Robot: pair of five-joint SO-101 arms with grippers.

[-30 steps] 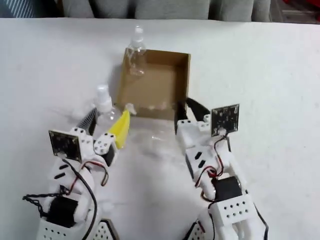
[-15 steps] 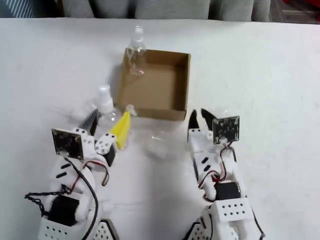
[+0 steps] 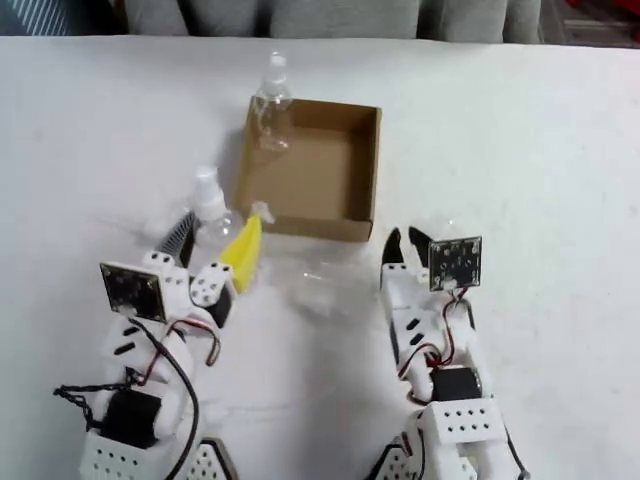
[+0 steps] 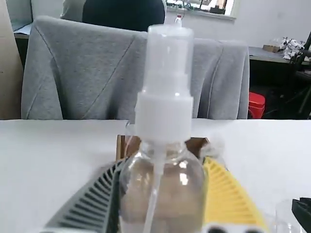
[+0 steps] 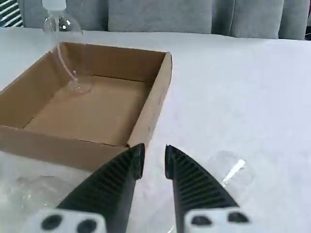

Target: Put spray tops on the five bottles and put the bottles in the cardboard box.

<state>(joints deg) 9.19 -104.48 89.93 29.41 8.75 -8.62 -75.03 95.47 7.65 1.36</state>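
Left gripper (image 3: pixel 222 225) (image 4: pixel 163 165): clamped on a capped spray bottle (image 3: pixel 211 208) (image 4: pixel 162 194), grey finger (image 4: pixel 92 204) on one side, yellow finger (image 4: pixel 228 194) on the other. The bottle is upright, its white spray top (image 4: pixel 164 97) is fitted, and the dip tube shows through the clear body. In the high view it sits just off the near-left corner of the cardboard box (image 3: pixel 315 170), outside it.

Right gripper (image 3: pixel 403 243) (image 5: pixel 154 162): black fingers (image 5: pixel 116 179) slightly parted with a narrow gap, gripping nothing. It hangs low over the white table (image 3: pixel 540 130), just off the box's near-right corner and apart from the wall.

The cardboard box (image 5: pixel 97 111) is open-topped. One boxed bottle (image 3: pixel 272 110) (image 5: pixel 65 48) with its spray top on stands in the far-left corner, leaning on the wall. The rest of the floor is bare cardboard.

A loose clear bottle (image 3: pixel 318 287) (image 5: pixel 29 189) lies on the table in front of the box's near wall, between the two arms. Another clear item (image 3: pixel 447 232) (image 5: pixel 228 170) lies just beside the right gripper, on the side away from the box. It looks like a bottle, but I can't tell for sure.

Grey chair backs (image 4: pixel 73 73) stand behind the table's far edge.
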